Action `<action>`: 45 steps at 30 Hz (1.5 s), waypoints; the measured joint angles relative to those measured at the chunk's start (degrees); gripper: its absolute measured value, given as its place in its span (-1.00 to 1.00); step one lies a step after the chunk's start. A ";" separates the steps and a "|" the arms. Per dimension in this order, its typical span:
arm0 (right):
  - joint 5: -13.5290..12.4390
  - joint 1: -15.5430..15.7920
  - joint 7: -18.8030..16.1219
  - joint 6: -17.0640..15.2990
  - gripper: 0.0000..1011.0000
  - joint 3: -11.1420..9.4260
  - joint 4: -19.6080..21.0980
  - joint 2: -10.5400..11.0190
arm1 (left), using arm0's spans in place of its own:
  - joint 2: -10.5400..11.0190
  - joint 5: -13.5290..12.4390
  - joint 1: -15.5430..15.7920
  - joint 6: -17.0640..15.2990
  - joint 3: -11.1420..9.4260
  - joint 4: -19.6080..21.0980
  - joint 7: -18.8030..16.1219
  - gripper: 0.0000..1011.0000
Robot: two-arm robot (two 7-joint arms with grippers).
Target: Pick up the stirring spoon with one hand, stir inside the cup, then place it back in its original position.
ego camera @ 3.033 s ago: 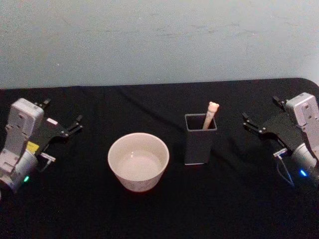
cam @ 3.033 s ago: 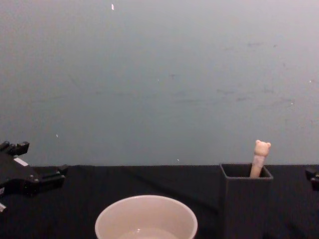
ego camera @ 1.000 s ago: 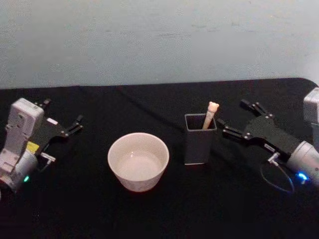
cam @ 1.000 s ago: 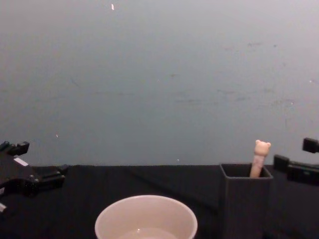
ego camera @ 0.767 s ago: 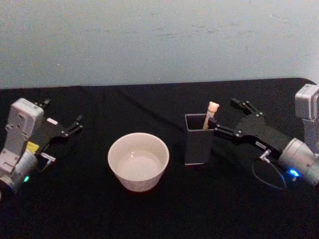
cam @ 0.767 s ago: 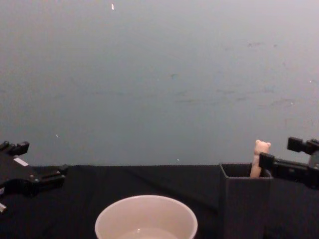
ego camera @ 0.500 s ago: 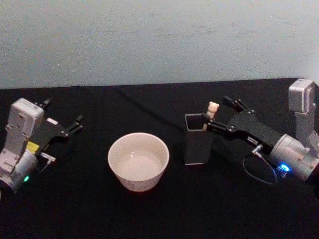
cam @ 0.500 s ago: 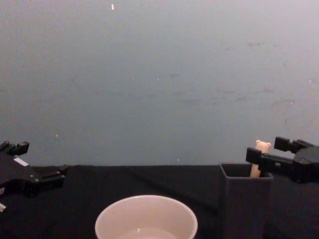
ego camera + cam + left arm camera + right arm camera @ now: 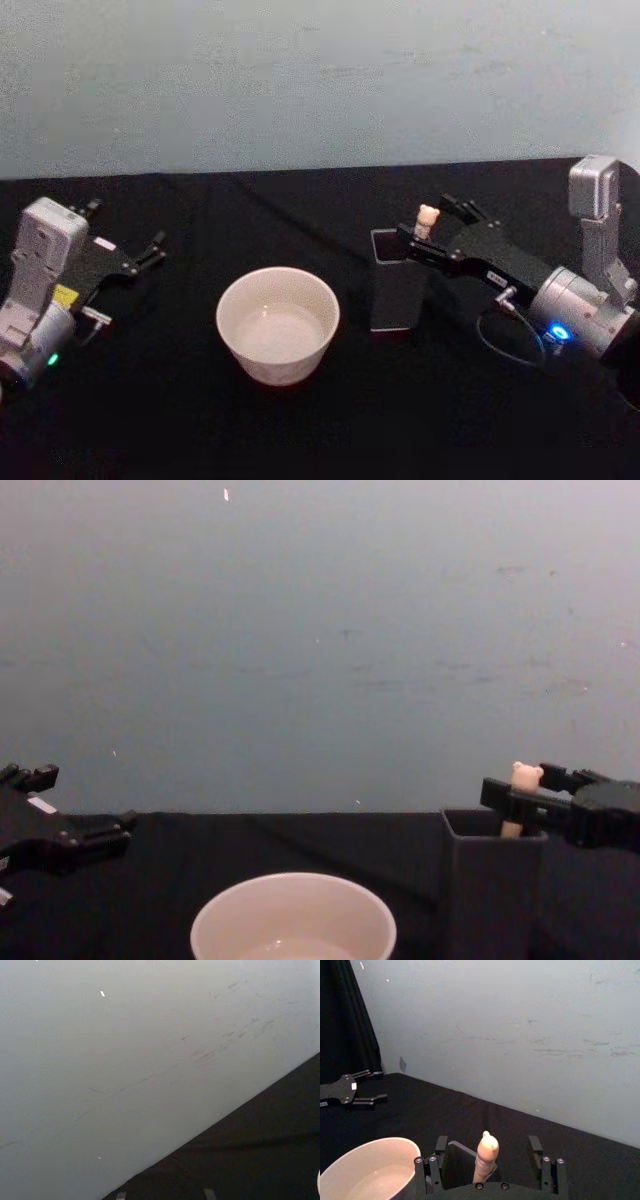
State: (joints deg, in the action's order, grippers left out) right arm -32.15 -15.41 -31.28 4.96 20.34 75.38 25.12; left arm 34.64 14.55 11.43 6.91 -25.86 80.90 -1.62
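Now right gripper (image 9: 487, 1146) spread astride cream-beige bear-headed stirring spoon (image 9: 427, 216) in dark grey square holder (image 9: 396, 295); left gripper (image 9: 127, 232) likewise spread, far left.

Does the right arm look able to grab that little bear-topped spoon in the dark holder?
Likely yes: the right gripper is open, a finger either side of the stirring spoon above the dark holder, nothing between. The left gripper rests far left.

You're looking at matt black cloth over the bench (image 9: 300, 430), a smooth, faintly glossy cream cup (image 9: 277, 325), a matt dark grey plastic-looking holder (image 9: 397, 300), a smooth cream handle on the stirring spoon (image 9: 427, 218), and a scuffed matt wall (image 9: 300, 80).
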 joint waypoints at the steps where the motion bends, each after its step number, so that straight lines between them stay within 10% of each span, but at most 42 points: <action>1: 0.00 -0.05 0.01 -0.14 0.98 -0.07 -0.05 -0.08 | 0.00 0.00 0.00 0.00 0.00 0.00 0.00 0.98; 18: 0.10 -0.10 0.17 -0.41 0.94 -0.16 -0.07 -0.18 | 0.00 0.00 0.00 0.00 0.00 0.00 0.00 0.98; 45: 0.12 -0.09 0.16 -0.31 -0.57 -0.10 -0.07 -0.18 | 0.00 0.00 0.00 0.00 0.00 0.00 0.00 0.98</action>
State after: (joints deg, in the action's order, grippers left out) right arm -32.03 -15.50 -31.12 4.65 20.24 75.31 24.94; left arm 34.65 14.55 11.43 6.91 -25.86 80.90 -1.62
